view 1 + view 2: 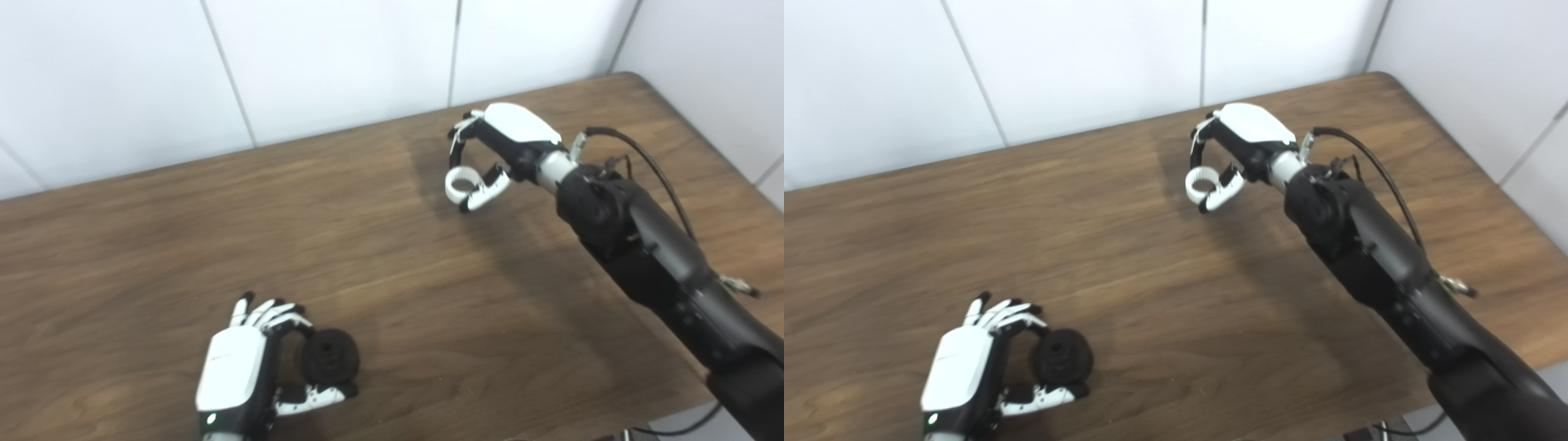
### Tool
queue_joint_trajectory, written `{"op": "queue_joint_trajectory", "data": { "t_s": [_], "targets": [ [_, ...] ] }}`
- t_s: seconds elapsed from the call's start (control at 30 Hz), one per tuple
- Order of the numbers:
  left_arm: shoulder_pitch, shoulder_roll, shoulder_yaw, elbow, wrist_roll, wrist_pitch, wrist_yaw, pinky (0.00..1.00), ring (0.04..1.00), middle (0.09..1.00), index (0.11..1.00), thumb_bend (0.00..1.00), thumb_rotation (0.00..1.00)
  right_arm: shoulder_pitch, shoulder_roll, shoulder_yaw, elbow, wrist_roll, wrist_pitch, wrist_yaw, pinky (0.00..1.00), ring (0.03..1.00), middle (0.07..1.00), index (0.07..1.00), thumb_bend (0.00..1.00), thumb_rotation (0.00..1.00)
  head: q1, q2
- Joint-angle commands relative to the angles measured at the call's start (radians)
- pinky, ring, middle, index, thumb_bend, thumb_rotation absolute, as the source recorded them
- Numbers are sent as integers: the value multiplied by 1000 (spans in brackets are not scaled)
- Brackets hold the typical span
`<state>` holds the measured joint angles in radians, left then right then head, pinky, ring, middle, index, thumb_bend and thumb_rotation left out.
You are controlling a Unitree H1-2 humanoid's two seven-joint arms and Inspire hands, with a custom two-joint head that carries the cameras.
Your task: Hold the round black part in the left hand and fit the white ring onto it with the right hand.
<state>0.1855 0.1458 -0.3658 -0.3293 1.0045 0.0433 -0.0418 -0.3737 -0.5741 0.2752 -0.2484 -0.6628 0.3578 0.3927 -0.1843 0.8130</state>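
Observation:
The round black part [329, 356] is a thick disc with a hole in its face, near the table's front edge. My left hand [245, 367] is shut on it, fingers over its top and thumb under it. Far off at the back right, my right hand [496, 147] is shut on the white ring [459, 182], pinched between curled fingers and thumb just above the wood. In the right eye view the same black part [1062, 356] and white ring [1202, 183] show, well apart from each other.
The brown wooden table [392, 257] runs from a white panelled wall [306, 61] at the back to a rounded corner at the right. A black cable [649, 165] loops over my right forearm.

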Motion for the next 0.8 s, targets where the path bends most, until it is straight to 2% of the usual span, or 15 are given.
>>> {"op": "queue_joint_trajectory", "data": {
  "t_s": [0.0, 0.23, 0.37, 0.5, 0.77],
  "targets": [
    [-3, -7, -17, -17, 24, 11, -28, 1000, 863, 765, 484, 523, 58, -26, -11, -7, -64, -18, 5, 24, 963, 935, 825, 484, 524, 134, 27, 7],
    [-12, -33, -40, -13, 58, 30, -31, 1000, 869, 767, 484, 523, 57, 13, 30, 15, -219, -13, 4, 113, 1000, 934, 820, 483, 525, 133, 100, 25],
    [-16, -47, -49, -7, 69, 35, -26, 1000, 871, 765, 484, 524, 57, 22, 62, 29, -294, -16, 0, 160, 1000, 945, 826, 483, 525, 135, 118, 32],
    [-21, -57, -55, -2, 76, 36, -21, 1000, 864, 762, 484, 524, 56, 35, 83, 41, -324, -10, -42, 173, 1000, 947, 826, 482, 525, 136, 137, 38],
    [-29, -71, -68, 2, 94, 49, -25, 1000, 873, 766, 484, 523, 58, 57, 123, 66, -376, -18, -53, 221, 1000, 968, 836, 482, 525, 136, 164, 50]
  ]
}}
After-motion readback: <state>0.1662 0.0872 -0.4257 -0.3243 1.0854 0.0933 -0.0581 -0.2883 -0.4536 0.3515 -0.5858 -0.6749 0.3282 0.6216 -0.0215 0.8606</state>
